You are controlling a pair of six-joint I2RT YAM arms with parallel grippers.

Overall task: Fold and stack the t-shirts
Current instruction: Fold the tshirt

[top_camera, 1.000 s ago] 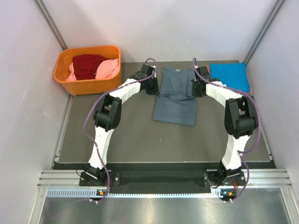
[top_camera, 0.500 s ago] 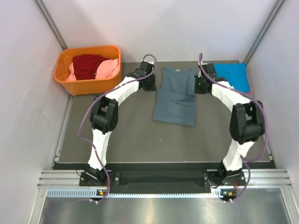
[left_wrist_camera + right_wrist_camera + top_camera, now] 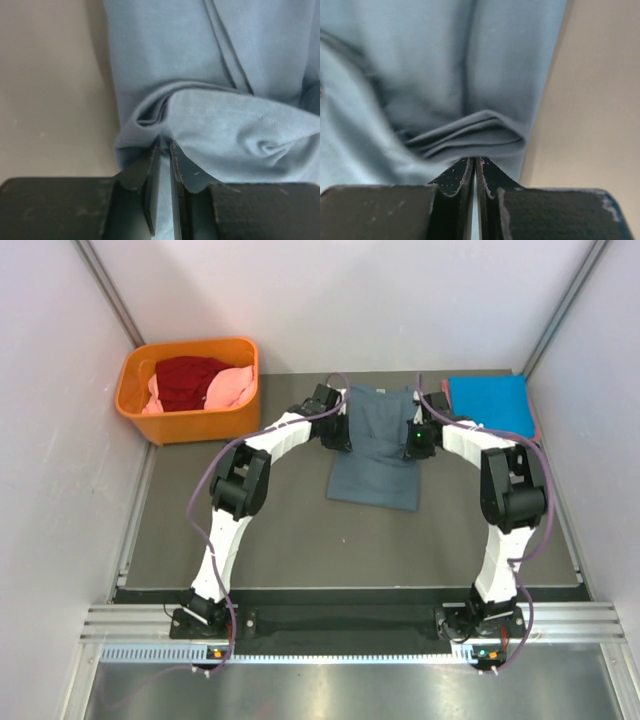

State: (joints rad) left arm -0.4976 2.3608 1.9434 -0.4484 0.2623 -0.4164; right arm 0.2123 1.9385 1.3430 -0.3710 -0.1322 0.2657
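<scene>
A slate grey-blue t-shirt (image 3: 374, 465) lies partly folded in the middle of the dark table (image 3: 280, 530). My left gripper (image 3: 340, 432) is at the shirt's left edge. In the left wrist view the left gripper (image 3: 165, 146) is shut on a bunched fold of the grey-blue t-shirt (image 3: 225, 65), with cloth showing between the jaws. My right gripper (image 3: 417, 438) is at the shirt's right edge. In the right wrist view the right gripper (image 3: 475, 162) is shut, with a ridge of the grey-blue t-shirt (image 3: 420, 65) gathered at its tips. A bright blue t-shirt (image 3: 490, 403) lies folded at the back right.
An orange basket (image 3: 185, 420) at the back left holds a dark red t-shirt (image 3: 188, 380) and a pink t-shirt (image 3: 232, 387). White walls close in the table on the left, back and right. Bare table (image 3: 50, 90) shows beside the shirt.
Both grippers have come down from beside the shirt's middle toward the near side and closed in on its side edges. The shirt's far part now looks narrower and bunched.
</scene>
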